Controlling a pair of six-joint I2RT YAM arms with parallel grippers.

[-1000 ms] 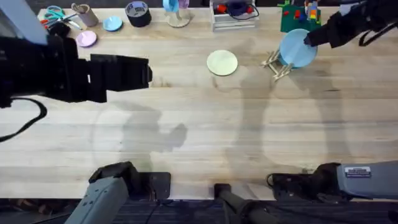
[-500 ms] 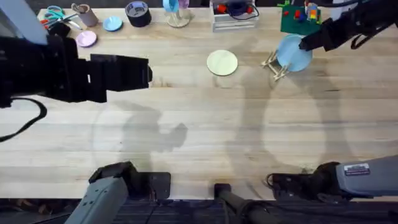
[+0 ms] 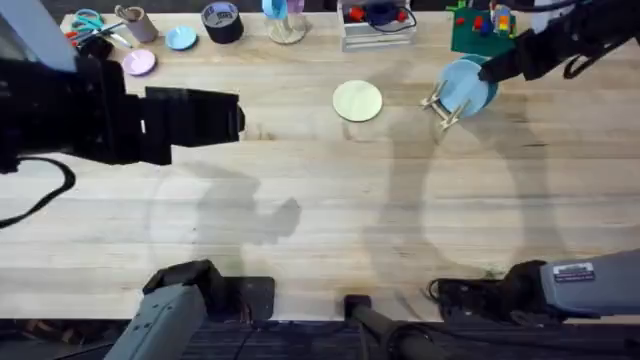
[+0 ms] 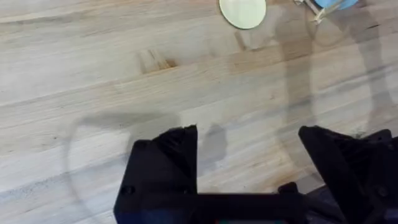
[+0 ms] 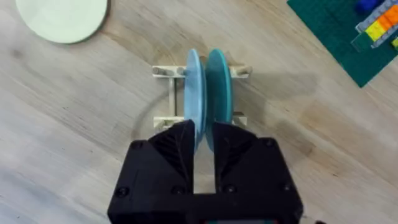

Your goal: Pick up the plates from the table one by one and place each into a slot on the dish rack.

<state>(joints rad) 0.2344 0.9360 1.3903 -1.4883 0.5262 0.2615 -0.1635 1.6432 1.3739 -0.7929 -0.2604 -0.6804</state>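
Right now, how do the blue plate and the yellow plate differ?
The blue plate stands on edge in the dish rack; the yellow plate lies flat on the table. The right gripper is at the blue plate's rim; nothing touches the yellow plate. Both are round and look alike in size.

Far edge: scissors, tape roll, pink disc & blue disc, green mat w/ toy bricks.

R gripper lowered blue plate, now edge-on over dish rack.
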